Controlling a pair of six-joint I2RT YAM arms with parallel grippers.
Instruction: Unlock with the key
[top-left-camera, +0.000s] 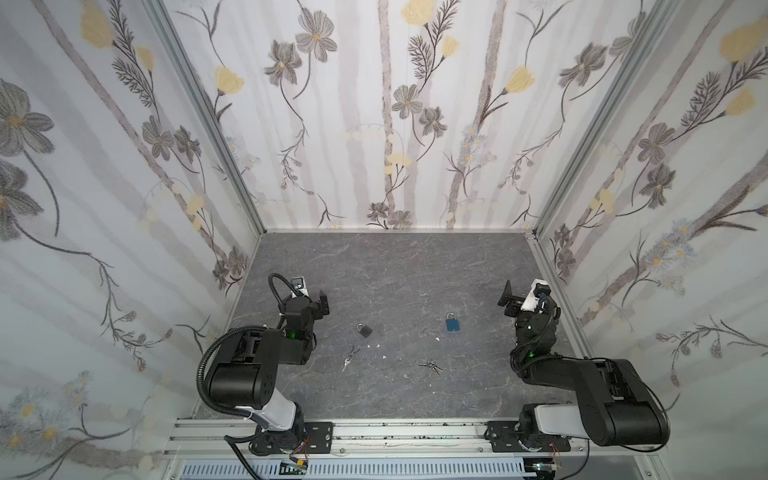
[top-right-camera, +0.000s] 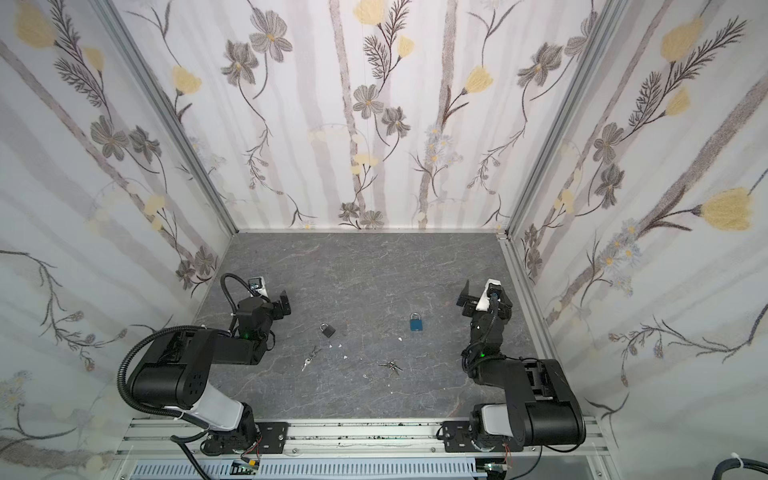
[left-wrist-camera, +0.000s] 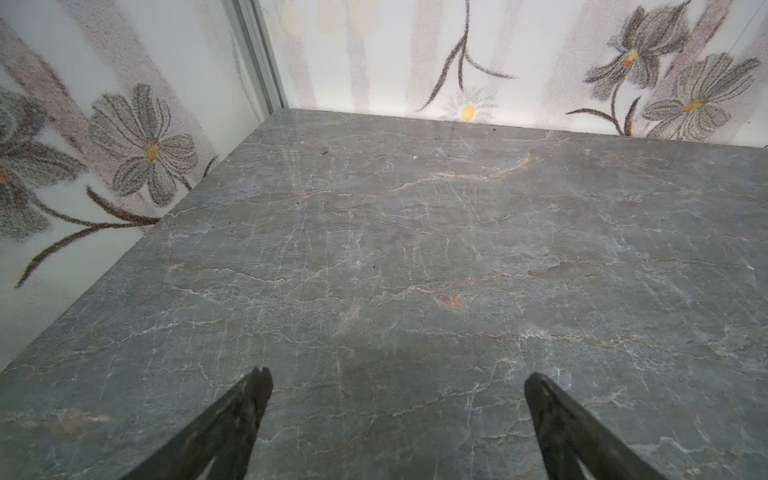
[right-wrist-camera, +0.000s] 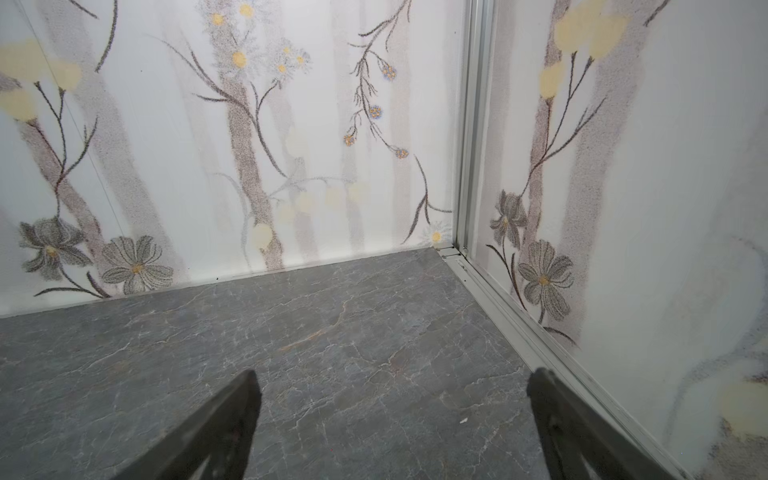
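Note:
In both top views a dark padlock (top-left-camera: 364, 330) (top-right-camera: 327, 330) lies left of centre on the grey table, with a silver key (top-left-camera: 349, 360) (top-right-camera: 310, 358) just in front of it. A blue padlock (top-left-camera: 453, 323) (top-right-camera: 416, 322) lies right of centre, and a bunch of keys (top-left-camera: 431, 367) (top-right-camera: 390, 366) lies nearer the front. My left gripper (top-left-camera: 304, 293) (left-wrist-camera: 397, 382) hovers open near the left wall, away from the locks. Near the right wall my right gripper (top-left-camera: 528, 293) (right-wrist-camera: 395, 382) is open too. Both wrist views show only bare table between the fingers.
Small white scraps (top-left-camera: 376, 345) lie between the padlocks. Floral walls close in the table on three sides, with aluminium posts (top-left-camera: 208, 116) at the corners. A metal rail (top-left-camera: 395, 432) carrying both arm bases runs along the front edge.

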